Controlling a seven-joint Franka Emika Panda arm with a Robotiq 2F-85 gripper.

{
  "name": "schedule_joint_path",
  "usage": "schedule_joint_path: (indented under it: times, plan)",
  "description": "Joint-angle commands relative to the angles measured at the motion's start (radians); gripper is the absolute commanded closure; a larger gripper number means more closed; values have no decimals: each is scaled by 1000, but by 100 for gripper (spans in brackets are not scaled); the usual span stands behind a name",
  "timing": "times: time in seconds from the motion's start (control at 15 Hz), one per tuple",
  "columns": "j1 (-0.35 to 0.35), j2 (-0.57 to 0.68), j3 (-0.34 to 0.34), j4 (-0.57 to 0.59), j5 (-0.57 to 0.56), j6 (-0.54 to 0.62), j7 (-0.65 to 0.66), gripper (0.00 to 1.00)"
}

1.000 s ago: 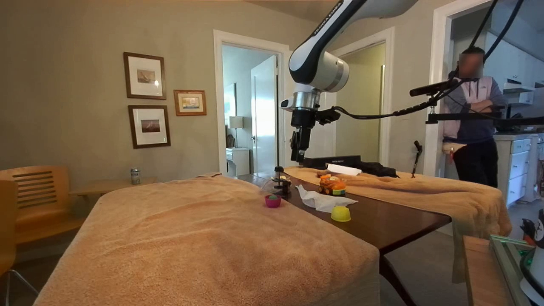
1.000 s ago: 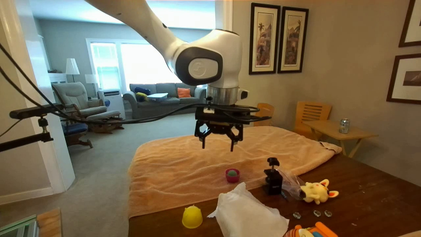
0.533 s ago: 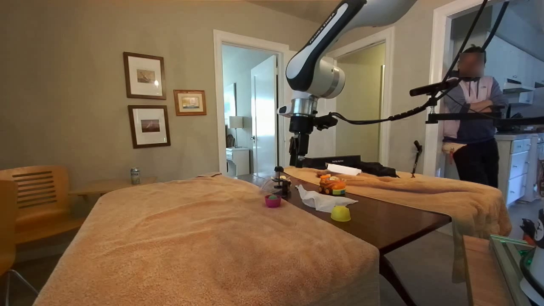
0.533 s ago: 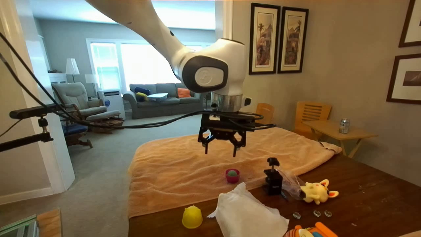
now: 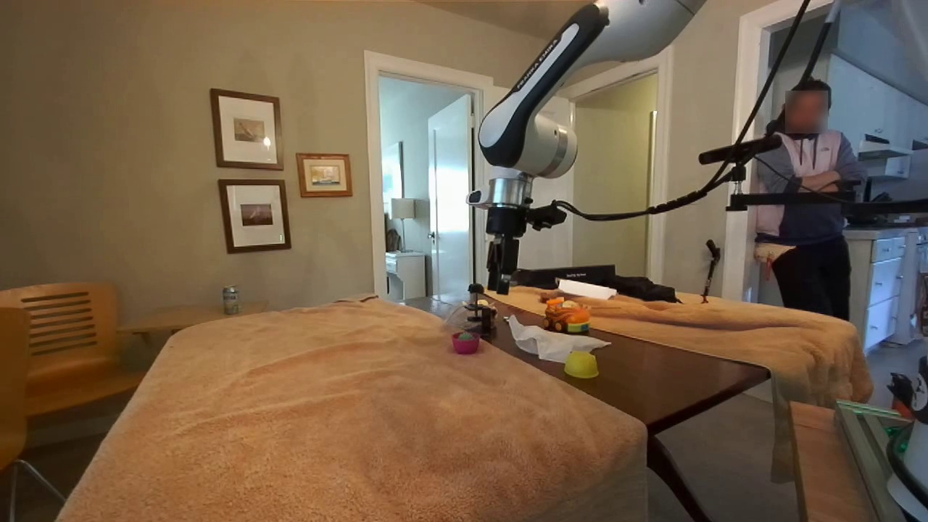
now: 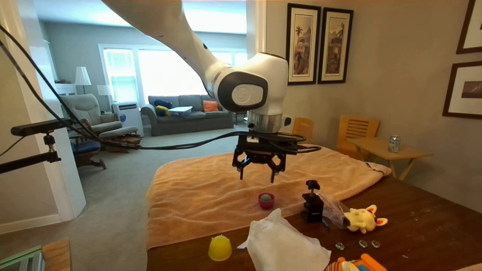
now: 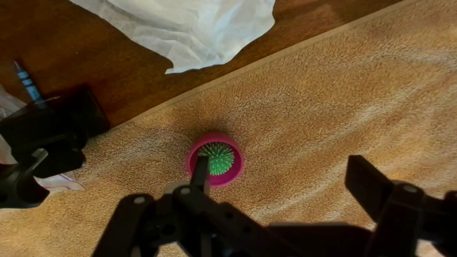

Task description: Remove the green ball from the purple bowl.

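The purple bowl [image 7: 214, 137] stands upright on the orange towel and also shows in both exterior views [image 5: 465, 348] [image 6: 266, 206]. The green ball [image 7: 222, 159], spiky and rounded, sits inside it and shows above the rim in an exterior view [image 6: 266, 197]. My gripper [image 6: 257, 180] is open and empty, pointing down, well above the towel. In the wrist view the space between the fingertips [image 7: 279, 158] lies to the right of the bowl. The left finger overlaps the left part of the bowl and ball and hides some of them.
A black clamp [image 6: 313, 207] stands close to the bowl at the table edge, with a plastic bag and a yellow plush toy [image 6: 363, 219] beside it. A white crumpled sheet [image 6: 282, 244], a yellow cup [image 6: 220, 248], glass pebbles [image 6: 362, 244] and an orange toy vehicle [image 5: 567, 316] lie on the table.
The arm and open gripper have moved down, to the right in the view with the plush toy and slightly left in the view with the person. The bowl and ball have not moved.
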Motion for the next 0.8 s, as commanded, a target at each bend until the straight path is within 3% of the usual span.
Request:
schedule_joint_path:
  times: [0.0,0.33,0.73]
  plan:
    - [-23,2,26,5,-10,-2,7,0]
    - [-23,2,31,12,-10,-5,7,0]
    - [12,96,22,37,-44,183,301,0]
